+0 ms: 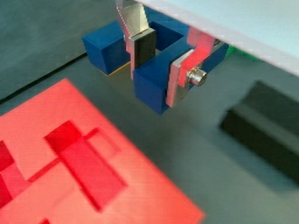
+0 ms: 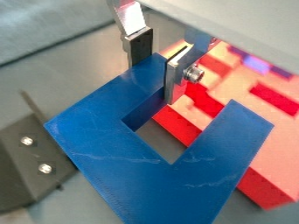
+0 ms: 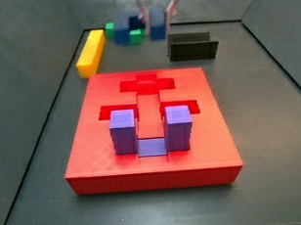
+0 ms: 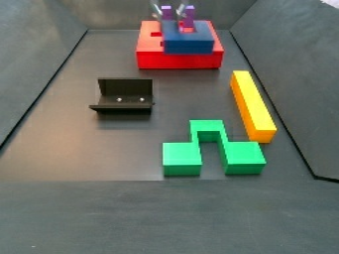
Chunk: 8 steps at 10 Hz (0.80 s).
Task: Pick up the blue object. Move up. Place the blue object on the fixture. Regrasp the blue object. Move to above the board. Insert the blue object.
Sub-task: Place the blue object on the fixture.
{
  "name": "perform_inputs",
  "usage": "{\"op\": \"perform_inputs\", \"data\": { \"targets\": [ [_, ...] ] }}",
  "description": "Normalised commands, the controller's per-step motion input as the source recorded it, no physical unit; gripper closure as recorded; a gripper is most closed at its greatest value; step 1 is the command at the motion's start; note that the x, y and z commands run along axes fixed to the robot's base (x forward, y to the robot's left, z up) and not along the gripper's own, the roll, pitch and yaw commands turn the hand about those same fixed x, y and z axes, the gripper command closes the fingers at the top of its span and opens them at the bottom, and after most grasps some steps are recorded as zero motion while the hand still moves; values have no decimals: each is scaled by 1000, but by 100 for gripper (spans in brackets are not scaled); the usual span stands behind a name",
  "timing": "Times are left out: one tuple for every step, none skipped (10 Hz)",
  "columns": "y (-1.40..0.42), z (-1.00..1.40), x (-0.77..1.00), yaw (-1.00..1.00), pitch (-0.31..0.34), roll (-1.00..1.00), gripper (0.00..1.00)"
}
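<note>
The tool [image 2: 159, 59] is held beside the large flat red board [image 3: 151, 134]; it grips the blue U-shaped block [image 3: 147, 128].

The dark grey floor [image 4: 79, 129] carries the red board [image 4: 179, 58] at one end, with the black fixture [image 4: 122, 97] standing apart from it. The yellow bar [image 4: 252, 102] lies near one wall, and the green notched block [image 4: 209, 149] sits just beside its end. The gripper [image 4: 176, 13] hangs beside the board, off the floor.
</note>
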Motion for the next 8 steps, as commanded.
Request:
{"op": "perform_inputs", "data": {
  "targets": [
    [243, 0, 500, -149, 340, -900, 100],
    [149, 69, 451, -149, 403, -1000, 100],
    [74, 137, 371, -157, 437, -1000, 100],
    [100, 166, 389, -131, 423, -1000, 100],
    [174, 237, 426, -89, 400, -1000, 100],
    [411, 340, 431, 0, 371, -977, 100],
    [551, 69, 317, 63, 0, -849, 100],
    [497, 89, 211, 226, -220, -734, 100]
  ]
}}
